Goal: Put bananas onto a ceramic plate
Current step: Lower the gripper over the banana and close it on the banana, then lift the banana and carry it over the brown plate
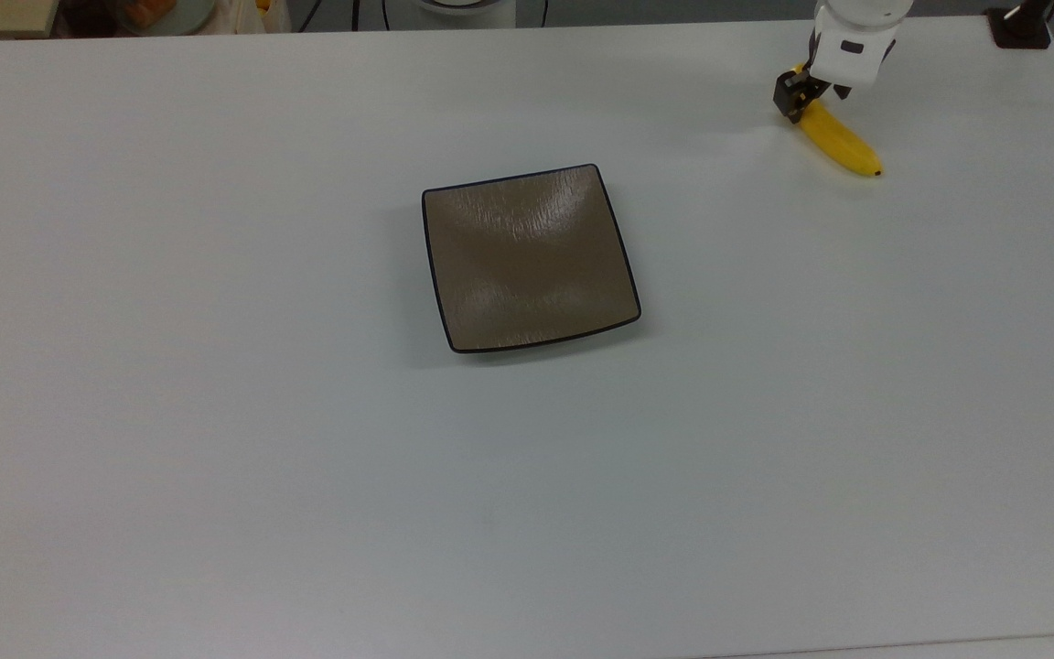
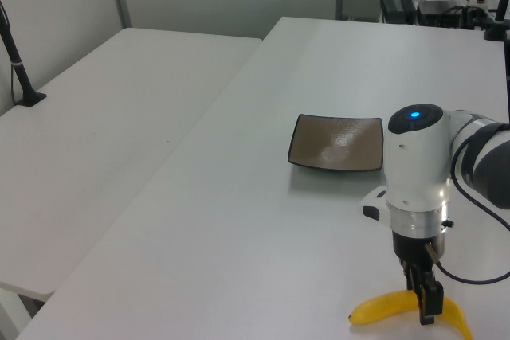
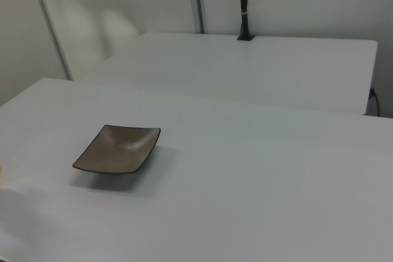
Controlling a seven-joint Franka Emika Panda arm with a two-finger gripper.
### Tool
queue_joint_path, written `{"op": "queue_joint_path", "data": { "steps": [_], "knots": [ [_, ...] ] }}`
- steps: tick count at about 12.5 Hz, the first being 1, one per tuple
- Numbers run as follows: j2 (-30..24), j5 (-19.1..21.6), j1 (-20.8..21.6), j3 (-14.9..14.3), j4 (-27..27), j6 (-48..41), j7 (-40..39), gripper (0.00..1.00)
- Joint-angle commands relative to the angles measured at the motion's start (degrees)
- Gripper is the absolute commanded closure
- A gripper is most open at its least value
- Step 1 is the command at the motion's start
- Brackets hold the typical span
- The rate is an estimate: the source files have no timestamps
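The banana (image 1: 843, 146) lies flat on the white table (image 1: 216, 458), near the far right corner in the top view and well apart from the ceramic plate (image 1: 527, 258). Its dark tip points toward the top view's lower right, and its stem end sits under the robot's wrist. In the left view the banana (image 2: 382, 308) curves along the bottom edge of the frame, with the plate (image 2: 336, 142) farther back on the table.

The gripper (image 1: 799, 96) is down at table height on the stem half of the fruit. In the left view its dark fingers (image 2: 425, 302) reach down to the banana's upper side and seem to straddle it, but whether they have closed on it or stand slightly apart I cannot tell. The fruit rests on the table, so nothing is lifted yet. Gripping across the narrow body rather than along its length looks like a sensible choice, since the fingers then only have to span its width.

The plate stands empty in the middle of the table, its hollow facing up, ready to receive the fruit; the right view shows the plate (image 3: 118, 148) alone on bare tabletop.

No brand, label or readable writing shows anywhere; a small blue light glows on the arm's white wrist housing (image 2: 414, 163).
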Motion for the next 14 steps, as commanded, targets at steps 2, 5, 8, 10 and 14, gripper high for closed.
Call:
{"op": "queue_joint_path", "data": {
  "steps": [2, 5, 8, 10, 14],
  "knots": [
    [0.3, -1.1, -0.1, -0.2, -0.4, 0.9, 0.4, 1.0],
    [-0.8, -1.2, -1.0, -0.3, 0.1, -0.5, 0.6, 1.0],
    [-4.7, -3.2, -2.9, -3.2, 2.1, -6.7, -0.5, 1.0],
    [-5.3, -3.6, -4.2, -7.7, 6.0, -10.3, -6.0, 1.0],
    [-7.2, -3.7, -5.3, -20.6, 12.2, -20.9, -21.0, 1.0]
  ]
}}
